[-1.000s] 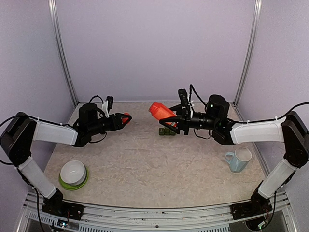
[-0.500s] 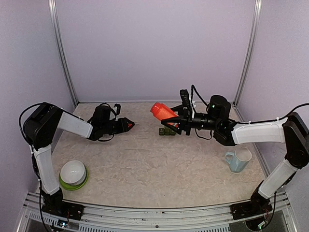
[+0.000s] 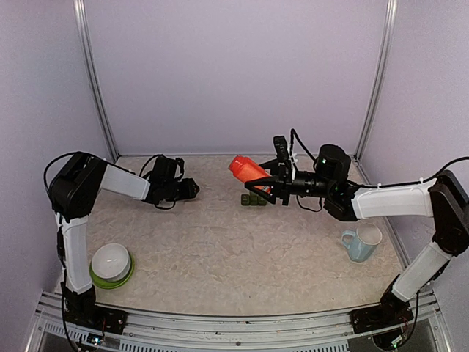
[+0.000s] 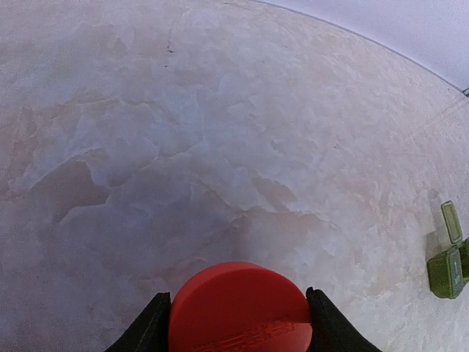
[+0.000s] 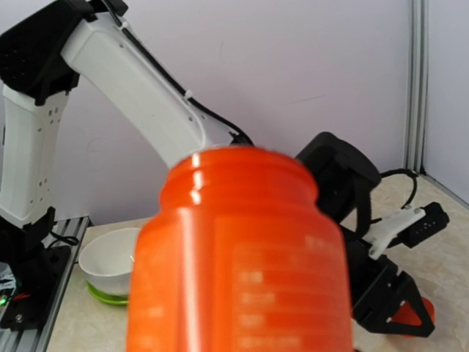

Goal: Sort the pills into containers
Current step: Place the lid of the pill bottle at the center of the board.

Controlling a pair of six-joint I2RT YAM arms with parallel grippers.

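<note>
The containers (image 3: 254, 199) are a small dark green strip on the table at the back middle. They also show at the right edge of the left wrist view (image 4: 447, 270) with one lid raised. My right gripper (image 3: 270, 185) is shut on the orange-red bottle (image 3: 245, 169), held tilted just above and left of the strip. The bottle's body and neck fill the lower middle of the right wrist view (image 5: 234, 257). My left gripper (image 3: 189, 188) is shut on the bottle's red cap (image 4: 240, 308), low over the table left of the strip. No pills show.
A white bowl on a green plate (image 3: 111, 265) sits at the front left. A pale blue mug (image 3: 361, 242) stands at the right. The enclosure walls and metal posts close in the back and sides.
My left arm has come down and turned its gripper downward with the cap, so the cap no longer shows from above. The right gripper and bottle have barely moved.
</note>
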